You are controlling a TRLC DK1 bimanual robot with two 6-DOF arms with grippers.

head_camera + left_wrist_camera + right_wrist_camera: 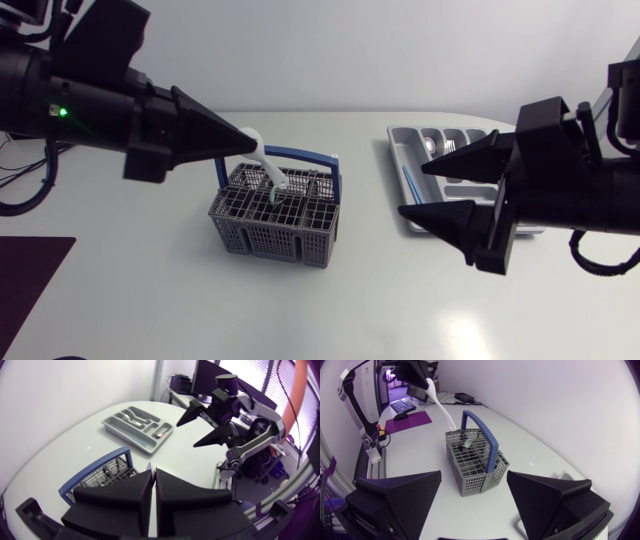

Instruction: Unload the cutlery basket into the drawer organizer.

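The grey cutlery basket (262, 222) (102, 474) (470, 462) with a blue handle (325, 160) stands mid-table. A white utensil (266, 168) (440, 404) hangs above it, lower end clear of the compartments, upper end in my left gripper (245, 142) (152, 471) (422, 375), which is shut on it above the basket's left side. A teal-tipped item (272, 197) stays in the basket. The grey drawer organizer (400, 150) (116, 424) lies to the right, holding metal cutlery (161, 435) and a blue-handled piece (410, 180). My right gripper (412, 190) (186, 435) (474, 477) hovers open over the organizer's near-left part, empty.
A dark purple mat (30, 275) lies at the table's near left edge. White tabletop stretches in front of the basket and between basket and organizer.
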